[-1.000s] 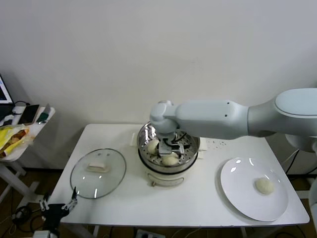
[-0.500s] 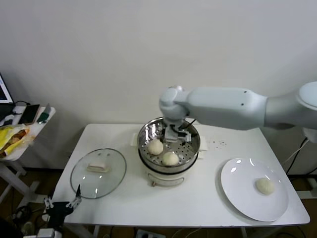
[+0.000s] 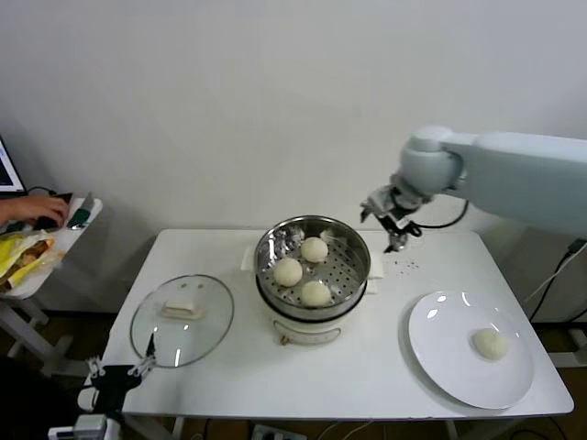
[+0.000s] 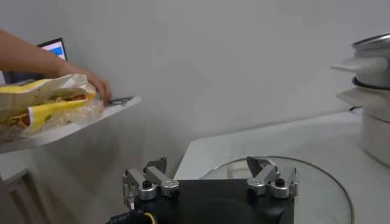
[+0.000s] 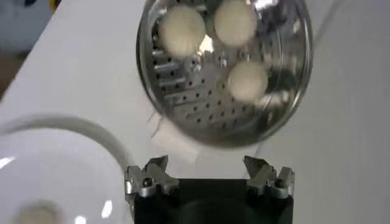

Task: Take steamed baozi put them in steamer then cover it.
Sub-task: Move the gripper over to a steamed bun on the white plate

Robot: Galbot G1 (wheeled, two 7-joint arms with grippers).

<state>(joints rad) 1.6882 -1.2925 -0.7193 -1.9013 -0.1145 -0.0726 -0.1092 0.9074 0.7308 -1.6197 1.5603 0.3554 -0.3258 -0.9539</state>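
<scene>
Three cream-white baozi (image 3: 302,271) lie in the shiny steel steamer (image 3: 352,273) on its white cooker base, mid-table; they also show in the right wrist view (image 5: 235,22). A fourth baozi (image 3: 490,343) lies on the white plate (image 3: 440,353) at the right. The glass cover (image 3: 182,320) with its cream handle lies flat on the table at the left. My right gripper (image 3: 393,216) is open and empty, raised above the table to the right of the steamer. My left gripper (image 3: 119,377) is open and empty, low by the table's front left corner, near the cover (image 4: 329,189).
A side stand (image 3: 37,247) at the far left holds a yellow food bag (image 3: 23,256); a person's hand (image 3: 27,208) reaches over it. Small dark specks (image 3: 405,267) lie on the table right of the steamer.
My right gripper has let go of a baozi in the steamer, now holding three, and has risen and swung right, away from it. A person's hand has appeared at the side stand.
</scene>
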